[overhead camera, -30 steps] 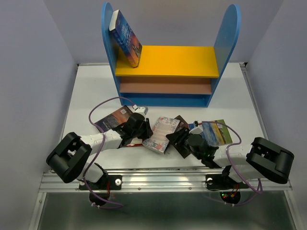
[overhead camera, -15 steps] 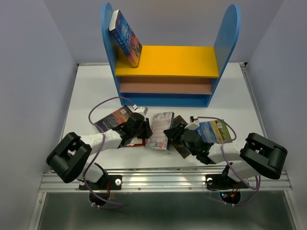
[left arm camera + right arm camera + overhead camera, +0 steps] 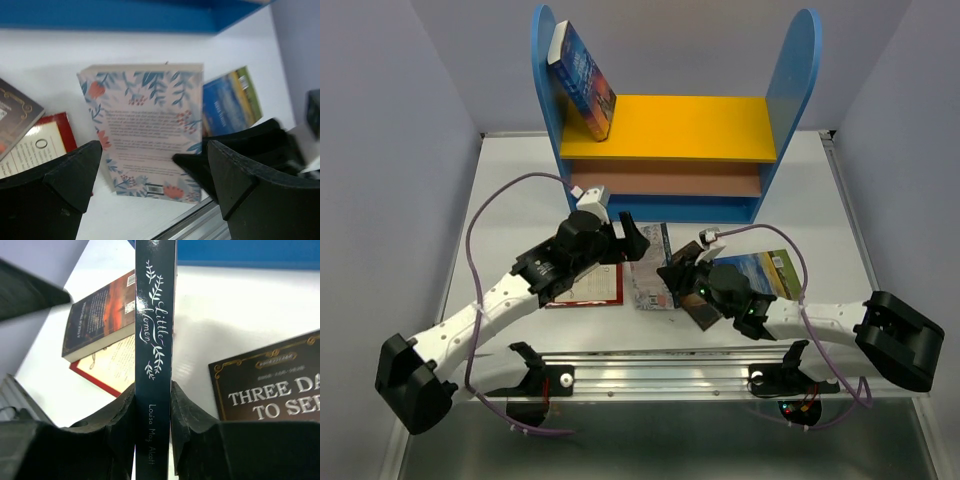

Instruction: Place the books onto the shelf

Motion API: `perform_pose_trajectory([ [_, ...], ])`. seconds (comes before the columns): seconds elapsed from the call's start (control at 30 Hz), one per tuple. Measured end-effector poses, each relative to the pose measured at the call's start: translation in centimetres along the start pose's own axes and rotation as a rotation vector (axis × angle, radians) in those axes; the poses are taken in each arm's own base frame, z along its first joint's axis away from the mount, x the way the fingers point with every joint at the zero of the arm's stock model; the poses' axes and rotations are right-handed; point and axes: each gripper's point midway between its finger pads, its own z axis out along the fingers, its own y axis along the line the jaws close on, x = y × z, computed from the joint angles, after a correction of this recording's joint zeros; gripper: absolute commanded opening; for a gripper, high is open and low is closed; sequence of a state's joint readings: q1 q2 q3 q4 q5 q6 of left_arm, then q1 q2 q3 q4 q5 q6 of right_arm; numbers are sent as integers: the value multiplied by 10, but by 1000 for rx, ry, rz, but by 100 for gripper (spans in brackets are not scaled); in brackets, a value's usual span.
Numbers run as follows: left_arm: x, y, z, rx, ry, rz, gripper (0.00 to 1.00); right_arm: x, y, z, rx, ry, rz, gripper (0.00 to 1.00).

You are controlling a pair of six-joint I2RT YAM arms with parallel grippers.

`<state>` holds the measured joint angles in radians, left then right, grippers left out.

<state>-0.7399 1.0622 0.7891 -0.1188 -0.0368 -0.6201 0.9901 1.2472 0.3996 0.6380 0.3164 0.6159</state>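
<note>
Top external: I have the shelf [image 3: 670, 128] at the far side of the table [image 3: 505, 190]. A blue-orange book [image 3: 584, 82] stands tilted on its yellow upper board, leaning against the left blue side panel. The other books are all on the table in front of the shelf base

Right wrist: the right gripper [image 3: 152, 390] is clamped on the floral book [image 3: 155, 315], with one finger against each cover. The dark spine faces the camera and reads "Little Women". This book is in front of the middle of the shelf base. I cannot tell whether any edge of it rests on the table

Left wrist: the left gripper [image 3: 154, 146] has its fingers spread wide with nothing between them. It hangs over the floral cover and I see no contact

Remaining books:
- white book with red border [image 3: 588, 288]: in front of the shelf's left half, partly under the left arm
- dark red-brown book [image 3: 100, 320]: overlapping the red-bordered one
- dark brown book [image 3: 270, 390]: in front of the shelf, just right of the held book
- blue-green landscape book [image 3: 772, 272]: in front of the shelf's right end
</note>
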Motion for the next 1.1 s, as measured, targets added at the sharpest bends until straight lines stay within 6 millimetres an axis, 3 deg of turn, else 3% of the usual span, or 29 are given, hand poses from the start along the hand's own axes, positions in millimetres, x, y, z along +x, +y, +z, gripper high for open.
perform_pose_trajectory([
  [0.17, -47, -28, -27, 52, -123, -57, 99, -5, 1, -1, -31, -16, -179, 1],
  [0.3, -58, -35, -30, 50, -136, -89, 99, -2, 10, 0, -68, -28, -318, 2],
  [0.57, -31, -25, -4, -57, 3, -144, 99, -1, 24, 2, -113, -72, -487, 4],
  [0.9, -18, -20, -13, -132, 83, -244, 99, -3, 26, 2, -110, -133, -572, 5],
  [1.1, -7, -24, -6, -146, 105, -268, 94, 3, 31, 5, -107, -158, -599, 5],
])
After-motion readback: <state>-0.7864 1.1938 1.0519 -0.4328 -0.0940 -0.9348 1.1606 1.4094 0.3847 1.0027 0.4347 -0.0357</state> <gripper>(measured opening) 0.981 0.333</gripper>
